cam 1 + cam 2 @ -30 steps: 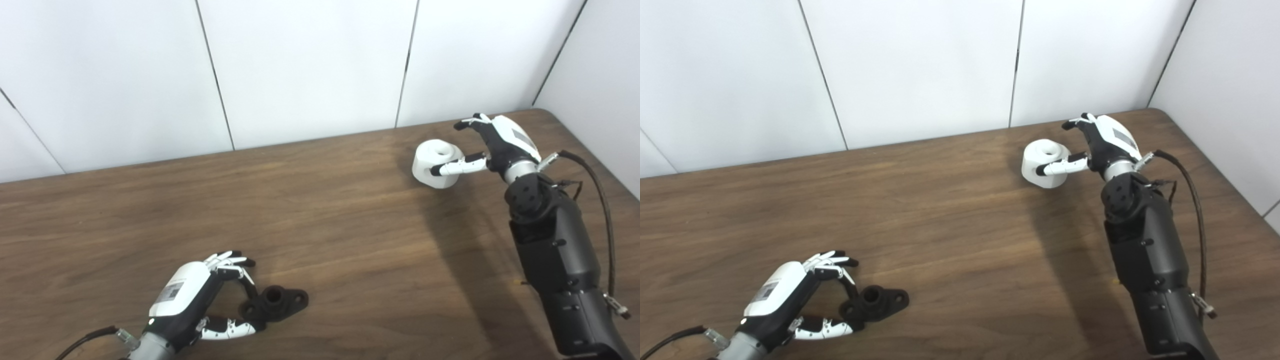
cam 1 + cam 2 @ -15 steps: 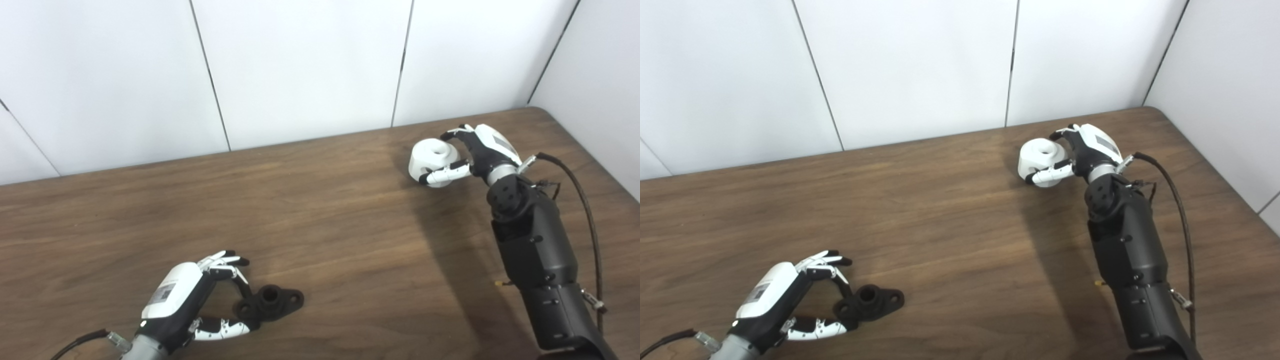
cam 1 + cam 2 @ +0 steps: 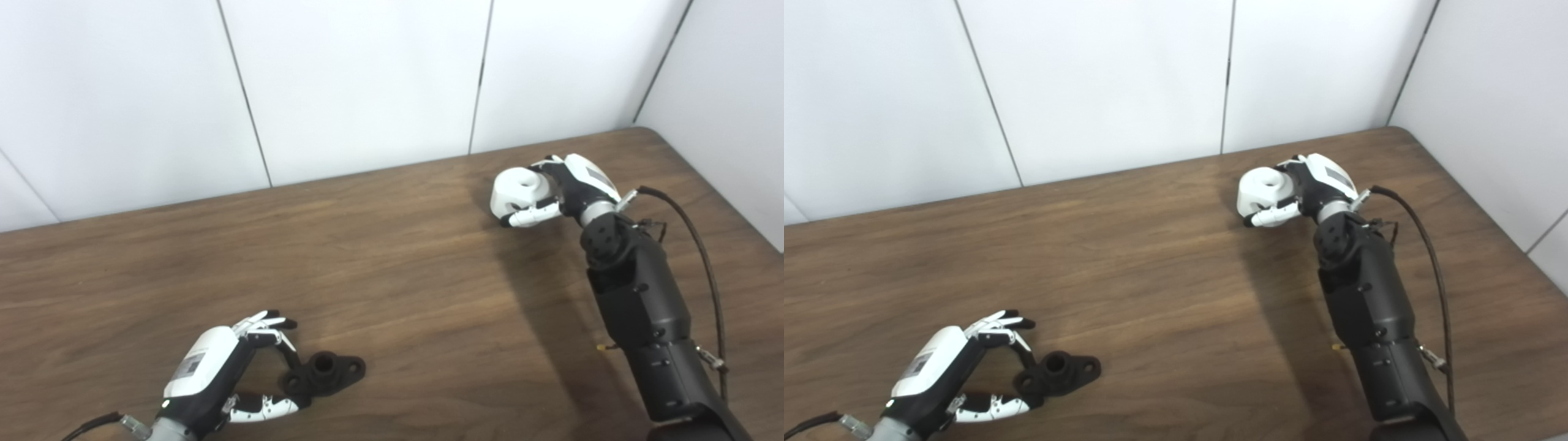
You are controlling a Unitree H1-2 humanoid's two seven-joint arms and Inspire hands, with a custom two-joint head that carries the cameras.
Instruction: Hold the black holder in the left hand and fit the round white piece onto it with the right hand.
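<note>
Your right hand wraps the white piece at the table's far right; squeeze evenly before lifting. Your left hand pinches the black holder near front; firm that up first.

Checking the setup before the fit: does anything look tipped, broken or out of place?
Nothing stands out. The black holder lies flat on the table at the left hand; the right hand wraps the round white piece, which looks intact.

We can read no text anywhere; small grey labels sit on the backs of the left hand and right hand, too blurred to make out.
</note>
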